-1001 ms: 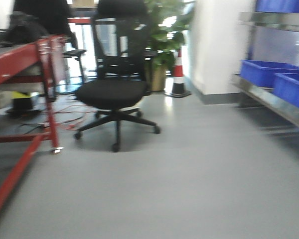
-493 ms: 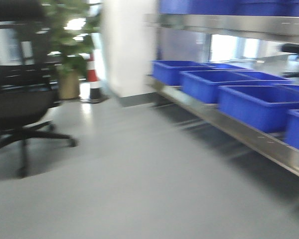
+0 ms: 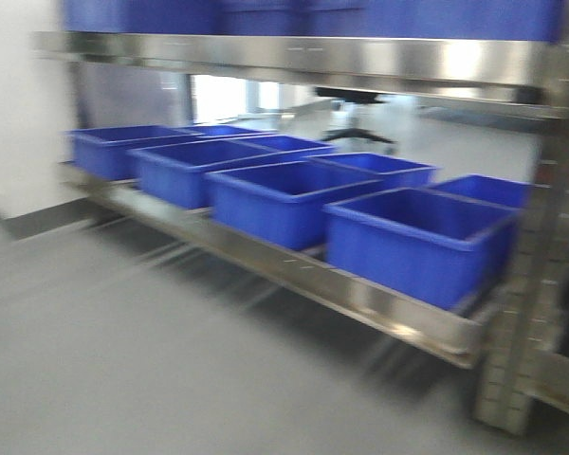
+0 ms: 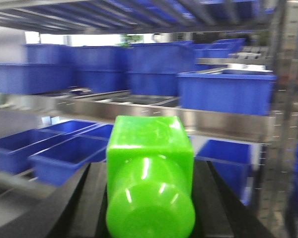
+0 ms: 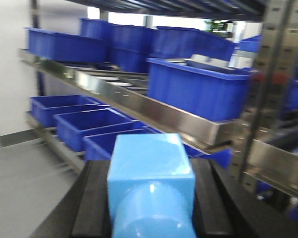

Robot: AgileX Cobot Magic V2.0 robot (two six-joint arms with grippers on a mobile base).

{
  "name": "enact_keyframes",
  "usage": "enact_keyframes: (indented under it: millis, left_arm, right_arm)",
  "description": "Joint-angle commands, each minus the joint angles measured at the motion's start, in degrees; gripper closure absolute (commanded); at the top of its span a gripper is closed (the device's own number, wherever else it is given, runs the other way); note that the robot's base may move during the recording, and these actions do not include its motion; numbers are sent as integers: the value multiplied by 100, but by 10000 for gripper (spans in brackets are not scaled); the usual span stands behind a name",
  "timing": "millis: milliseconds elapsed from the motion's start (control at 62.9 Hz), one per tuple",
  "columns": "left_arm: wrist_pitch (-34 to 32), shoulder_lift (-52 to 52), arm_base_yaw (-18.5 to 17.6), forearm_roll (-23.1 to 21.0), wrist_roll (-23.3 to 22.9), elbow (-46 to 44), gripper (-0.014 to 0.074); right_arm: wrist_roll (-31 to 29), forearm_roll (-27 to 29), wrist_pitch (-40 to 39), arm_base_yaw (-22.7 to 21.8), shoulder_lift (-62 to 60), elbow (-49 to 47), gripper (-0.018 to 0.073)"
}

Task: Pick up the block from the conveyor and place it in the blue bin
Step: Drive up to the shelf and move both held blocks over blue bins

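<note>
A bright green block (image 4: 150, 173) fills the lower middle of the left wrist view, with my left gripper (image 4: 149, 198) shut on it between its black fingers (image 4: 89, 198). In the right wrist view a light blue block (image 5: 151, 183) sits clamped in my right gripper (image 5: 151, 203), whose black fingers (image 5: 97, 203) press both its sides. Several blue bins stand in a row on a low steel shelf; the nearest blue bin (image 3: 419, 242) is at the right of the front view. The conveyor is out of view.
A steel rack (image 3: 294, 59) carries a second shelf of blue bins above. Its upright post (image 3: 531, 284) stands at the right. Grey floor (image 3: 123, 360) spreads in front of the rack. A white wall (image 3: 19, 104) is at the left.
The front view has swung right: the office chair, red table and plant have left the frame, and the rack of blue bins now fills it, closer than before.
</note>
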Motion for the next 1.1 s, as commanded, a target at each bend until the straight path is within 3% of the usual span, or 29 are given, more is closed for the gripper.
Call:
enact_keyframes:
  millis: [0, 1081]
  left_arm:
    - [-90, -21, -29, 7, 19, -41, 707]
    - [-90, -21, -29, 7, 19, -41, 707]
  right_arm:
    - [-21, -44, -136, 12, -8, 3, 721]
    - [-21, -44, -136, 12, -8, 3, 721]
